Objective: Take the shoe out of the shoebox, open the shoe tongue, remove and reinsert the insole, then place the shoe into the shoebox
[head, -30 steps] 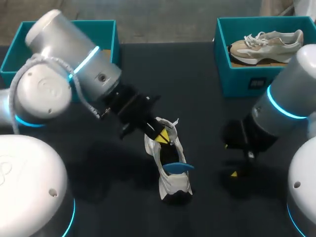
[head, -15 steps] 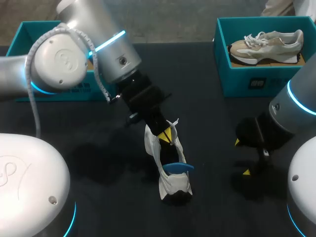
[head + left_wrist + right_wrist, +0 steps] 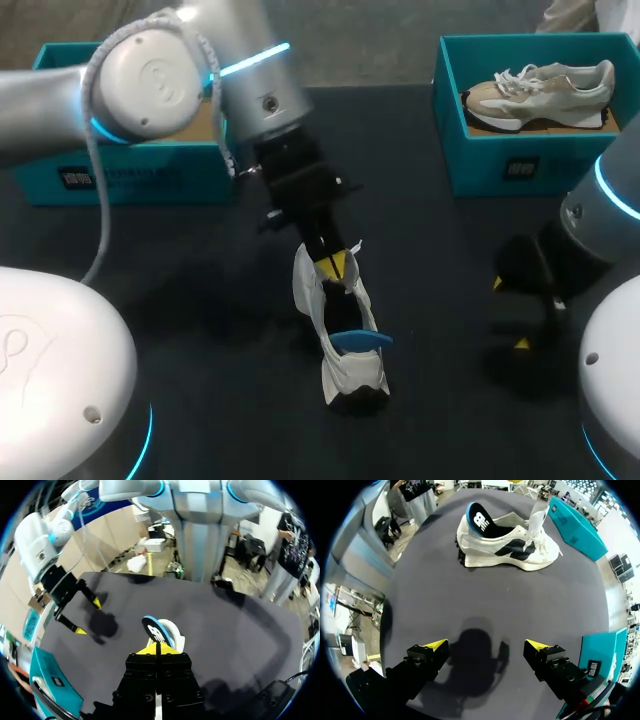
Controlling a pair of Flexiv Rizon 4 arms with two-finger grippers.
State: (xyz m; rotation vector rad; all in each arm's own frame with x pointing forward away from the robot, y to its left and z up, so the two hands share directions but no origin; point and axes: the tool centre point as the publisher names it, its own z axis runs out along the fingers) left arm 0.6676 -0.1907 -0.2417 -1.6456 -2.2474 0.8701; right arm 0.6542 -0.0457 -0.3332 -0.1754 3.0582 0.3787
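Note:
A white shoe (image 3: 338, 352) with dark side marks stands on the black table, toe toward the far side. Its blue-edged insole (image 3: 360, 340) pokes up out of the heel. My left gripper (image 3: 336, 265) is shut on the shoe tongue (image 3: 538, 514), which stands pulled upright. In the left wrist view the shut yellow tips (image 3: 156, 649) sit just behind the insole (image 3: 155, 630). My right gripper (image 3: 509, 314) hangs open to the right of the shoe, holding nothing. From its wrist view the shoe (image 3: 502, 542) lies ahead of the wide-apart fingers (image 3: 436, 644).
A teal shoebox (image 3: 497, 160) at the far right holds a second, beige shoe (image 3: 540, 88). Another teal box (image 3: 120, 175) stands at the far left, behind my left arm. Bare black table (image 3: 430, 260) lies between the shoe and my right gripper.
My left arm has swung its elbow toward the far side and the middle, while its gripper stayed at the tongue. My right gripper has drifted right, away from the shoe.

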